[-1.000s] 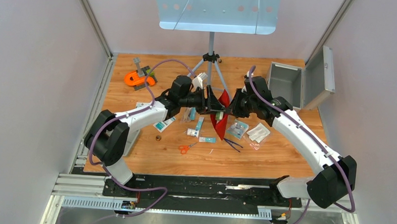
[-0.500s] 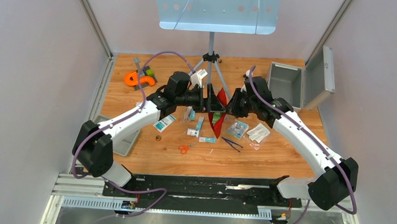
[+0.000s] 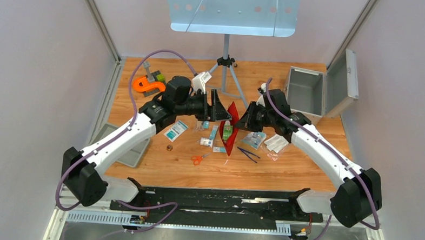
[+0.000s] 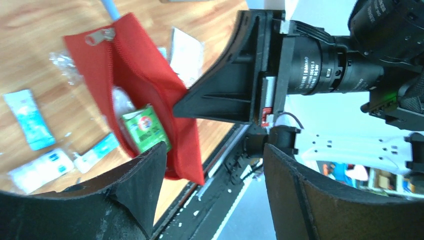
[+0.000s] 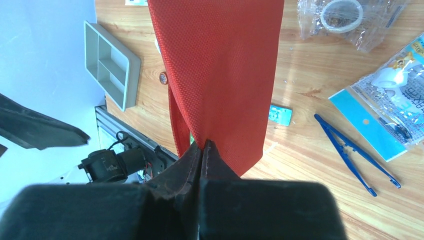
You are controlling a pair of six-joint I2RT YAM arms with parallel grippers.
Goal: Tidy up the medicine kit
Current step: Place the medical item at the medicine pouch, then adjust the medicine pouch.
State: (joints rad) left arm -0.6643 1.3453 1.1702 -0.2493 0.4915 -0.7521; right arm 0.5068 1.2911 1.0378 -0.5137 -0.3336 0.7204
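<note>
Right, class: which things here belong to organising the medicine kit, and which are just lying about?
Belong to the job: medicine kit, red pouch, green box inside it, blue tweezers, scissors, teal sachet.
Lying about: music stand, orange tool.

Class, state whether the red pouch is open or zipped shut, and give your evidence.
Open: the red pouch has its zip edges parted, and a green box shows inside its mouth.

The left arm (image 3: 124, 138) and the right arm (image 3: 320, 149) reached forward and bent inward, so the tools faced each other. The left tool (image 4: 214, 150) stood wide open (jaws well apart); the right tool (image 5: 202, 150) pinched a red pouch (image 5: 220, 60).
</note>
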